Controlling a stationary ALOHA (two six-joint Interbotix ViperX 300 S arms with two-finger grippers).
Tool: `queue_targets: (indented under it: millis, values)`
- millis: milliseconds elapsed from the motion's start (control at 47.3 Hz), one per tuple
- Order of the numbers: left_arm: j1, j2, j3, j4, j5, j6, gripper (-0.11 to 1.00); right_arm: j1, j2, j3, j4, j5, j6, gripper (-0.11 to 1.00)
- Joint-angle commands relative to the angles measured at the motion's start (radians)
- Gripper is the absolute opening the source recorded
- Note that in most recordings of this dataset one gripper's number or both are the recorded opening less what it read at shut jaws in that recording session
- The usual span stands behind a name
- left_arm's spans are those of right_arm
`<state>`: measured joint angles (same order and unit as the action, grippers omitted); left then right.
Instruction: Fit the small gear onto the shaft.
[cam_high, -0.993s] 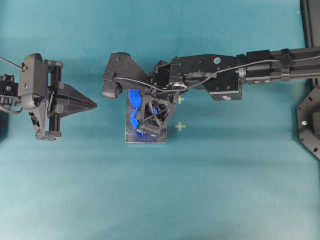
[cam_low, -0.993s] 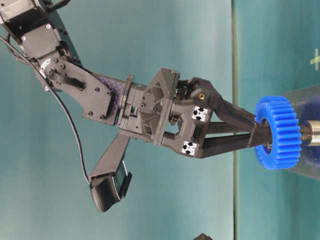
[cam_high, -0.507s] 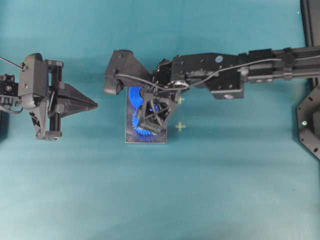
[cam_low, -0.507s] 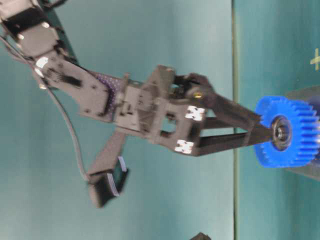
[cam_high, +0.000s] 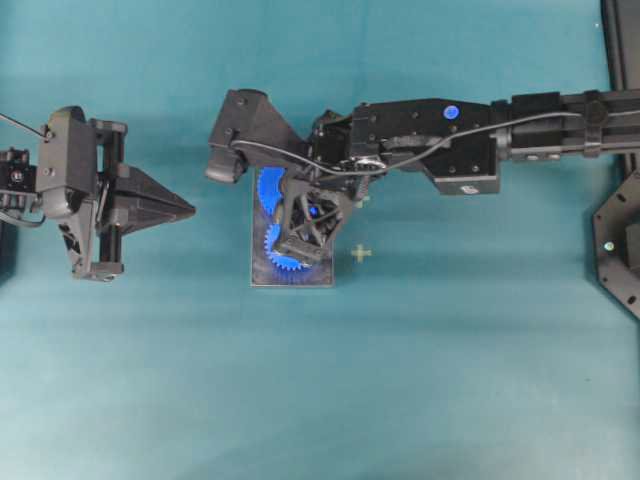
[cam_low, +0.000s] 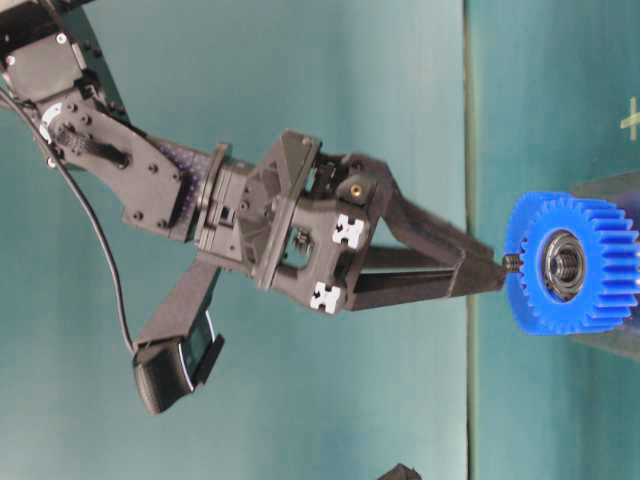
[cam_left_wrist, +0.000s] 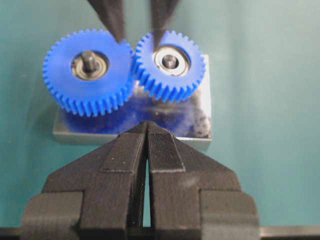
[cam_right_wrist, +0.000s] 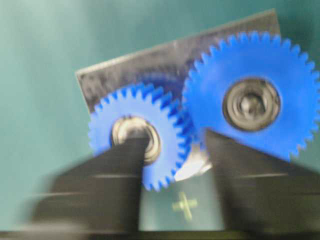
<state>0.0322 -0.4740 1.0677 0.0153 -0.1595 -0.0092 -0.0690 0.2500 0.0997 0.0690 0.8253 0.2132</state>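
- Since the earlier frames, the small gear (cam_left_wrist: 169, 65) has gone from being held level over the grey plate (cam_left_wrist: 200, 126) at the right fingertips to sitting on the shaft, and the right end effector (cam_low: 495, 272) has let go of it and drawn its fingers closer together.
- The small gear now sits over the shaft (cam_left_wrist: 169, 61), whose tip shows in the bearing bore in the left wrist view. Its teeth mesh with those of the larger gear (cam_left_wrist: 87, 70) beside it.
- The right end effector's fingers stand a narrow gap apart and hold nothing. In the left wrist view, one tip is at the small gear's rim and the other at the meeting point of the two gears.
- The left end effector (cam_left_wrist: 146, 150) is pressed together and empty, held above the desk (cam_high: 450, 380) well apart from the plate, pointing towards it.
- Step in hand: release after insertion. The fit appears complete, though seating depth cannot be confirmed from these views.
- Next move: close the right end effector's fingers and bring them over the small gear to press it down, so that it is fully seated on its peg.
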Motion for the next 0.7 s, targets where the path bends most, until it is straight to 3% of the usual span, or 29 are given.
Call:
queue_targets:
  millis: [0, 169, 465, 676]
  values:
    - [0.002, -0.005, -0.025, 0.003, -0.012, 0.002, 0.00, -0.008, 0.000, -0.032, 0.000, -0.020, 0.006, 0.19]
    - [0.002, -0.005, -0.026, 0.003, -0.014, 0.000, 0.00, -0.012, 0.028, -0.038, 0.005, -0.005, 0.006, -0.02]
    - [0.002, -0.005, -0.023, 0.003, -0.014, 0.000, 0.00, -0.003, 0.008, 0.012, 0.029, 0.031, 0.017, -0.02]
    - [0.002, -0.003, -0.021, 0.003, -0.014, 0.000, 0.00, 0.015, -0.071, 0.080, 0.031, 0.049, 0.072, -0.02]
